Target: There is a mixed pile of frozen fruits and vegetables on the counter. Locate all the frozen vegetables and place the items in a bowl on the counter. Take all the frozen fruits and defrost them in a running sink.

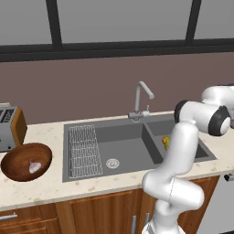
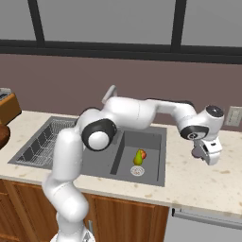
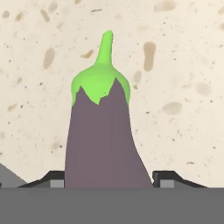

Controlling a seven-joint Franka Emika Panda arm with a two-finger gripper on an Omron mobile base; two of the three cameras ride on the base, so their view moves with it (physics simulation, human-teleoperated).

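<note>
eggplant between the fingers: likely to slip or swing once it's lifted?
The eggplant looks smooth and tapers toward its green cap, so it may slide along the finger tips flanking its wide end. Most of its length juts past them, so it could pivot. It looks rigid, and rounded enough to roll on the counter.

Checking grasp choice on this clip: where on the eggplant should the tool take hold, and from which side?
Across the thick purple body of the eggplant, below the green cap, coming down from above the counter. It lies flat and the stem tapers thin; the tool already straddles the wide part.
</note>
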